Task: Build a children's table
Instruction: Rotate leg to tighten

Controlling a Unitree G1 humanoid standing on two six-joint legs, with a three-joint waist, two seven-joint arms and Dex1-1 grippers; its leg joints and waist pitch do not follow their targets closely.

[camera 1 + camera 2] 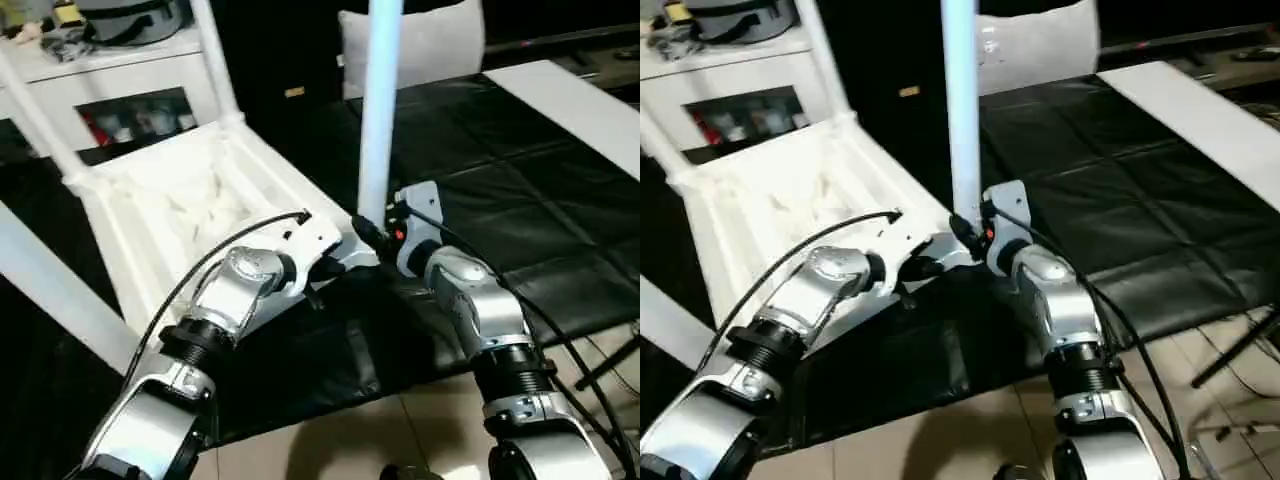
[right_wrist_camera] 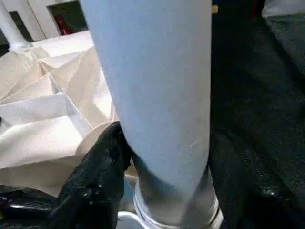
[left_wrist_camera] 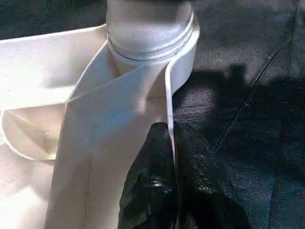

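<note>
The white tabletop (image 1: 180, 215) lies upside down on the black mat, its ribbed underside facing up. A white leg (image 1: 380, 110) stands upright in the near right corner socket (image 3: 150, 33). My right gripper (image 2: 167, 152) is shut on this leg just above the socket, a black finger (image 2: 97, 181) on each side. My left gripper (image 3: 171, 157) is shut on the thin rim of the tabletop right beside that corner. Two more legs (image 1: 215, 60) (image 1: 35, 120) rise from the far corners, and another leg (image 1: 50, 290) sticks out toward the near left.
A white cushion (image 1: 430, 45) leans at the back behind the upright leg. A long white board (image 1: 570, 100) lies on the black mat (image 1: 500, 200) at the right. A white shelf unit (image 1: 110, 80) stands at the back left. Tiled floor (image 1: 350, 440) begins at the mat's near edge.
</note>
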